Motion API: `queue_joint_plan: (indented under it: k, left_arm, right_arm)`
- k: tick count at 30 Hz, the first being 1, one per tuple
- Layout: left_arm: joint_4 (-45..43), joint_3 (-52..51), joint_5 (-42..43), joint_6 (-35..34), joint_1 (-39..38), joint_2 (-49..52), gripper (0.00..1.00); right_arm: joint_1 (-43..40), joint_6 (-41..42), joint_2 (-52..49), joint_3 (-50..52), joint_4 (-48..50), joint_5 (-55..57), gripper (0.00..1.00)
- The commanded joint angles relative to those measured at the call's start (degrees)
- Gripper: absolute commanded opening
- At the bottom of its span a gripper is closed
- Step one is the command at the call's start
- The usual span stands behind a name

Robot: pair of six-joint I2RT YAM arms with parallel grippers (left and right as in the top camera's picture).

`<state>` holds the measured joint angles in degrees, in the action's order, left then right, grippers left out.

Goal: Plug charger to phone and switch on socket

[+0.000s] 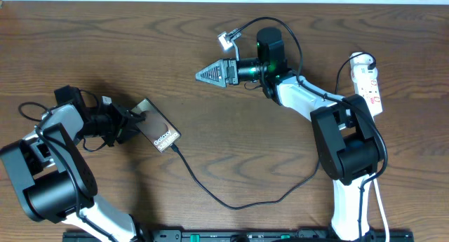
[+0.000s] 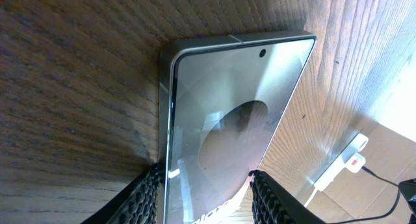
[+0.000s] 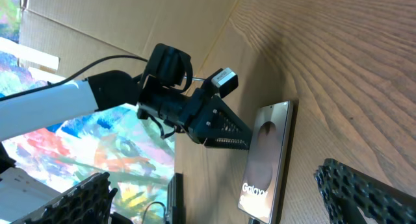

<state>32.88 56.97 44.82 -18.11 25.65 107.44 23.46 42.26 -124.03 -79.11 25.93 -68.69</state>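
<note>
Phone [image 2: 234, 107] by left hand [image 2: 208, 195]; right hand [image 3: 218, 188] spread, empty; charger [image 1: 210, 189] tip unclear.

overhead: high above, straight down on the whole worktop [image 1: 126, 52]; distant
left wrist: pressed close; facing along the phone [image 2: 227, 120]
right wrist: low; looking across from afar
shared: phone in all three

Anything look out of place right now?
Nothing damaged or spilled. The phone sits diagonal by the left gripper, and the charger loops loosely across the table.
</note>
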Motion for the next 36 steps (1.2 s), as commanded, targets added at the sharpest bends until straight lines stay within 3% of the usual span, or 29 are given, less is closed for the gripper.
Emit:
queue_joint_plan:
  k: [1, 7, 13, 16, 18, 19, 23, 31, 36]
  left_arm:
    - [0.9, -1.0, -3.5, 2.2, 0.0, 0.3, 0.42]
    - [1.6, -1.0, -0.2, 4.6, 1.1, -5.4, 0.43]
    - [3.3, -1.0, -0.3, 4.8, 1.1, -19.5, 0.48]
    - [3.7, -1.0, 0.1, 4.8, 1.0, -26.8, 0.56]
    - [3.5, -1.0, 2.6, 5.0, 1.0, -31.8, 0.67]
    - [2.7, -1.0, 4.3, 5.0, 1.0, -34.9, 0.79]
    - [0.1, -1.0, 7.3, 4.9, 1.0, -42.0, 0.90]
    - [0.3, -1.0, 7.5, 4.7, 1.0, -44.2, 0.91]
    - [0.3, -1.0, 7.5, 4.8, 1.0, -44.1, 0.91]
  right_arm:
    - [0.2, -1.2, 1.0, -1.0, -0.2, -1.4, 0.99]
    - [0.1, -1.3, 1.0, -1.0, -2.3, -1.3, 0.99]
    - [0.1, -2.1, 1.0, -1.0, -3.1, -0.9, 0.99]
    - [0.1, -0.2, 1.0, -1.0, -6.1, 1.8, 0.99]
    - [0.1, 0.6, 1.0, -1.0, -9.2, 2.9, 0.99]
    - [-0.1, 0.5, 1.0, -1.0, -11.8, 4.1, 0.99]
    - [-1.2, -2.4, 1.8, -1.0, -22.6, 9.8, 0.99]
    - [-4.8, -15.5, 17.2, -5.1, -59.4, 40.2, 0.99]
    - [-10.2, -17.3, 31.2, -6.7, -70.1, 53.0, 0.99]
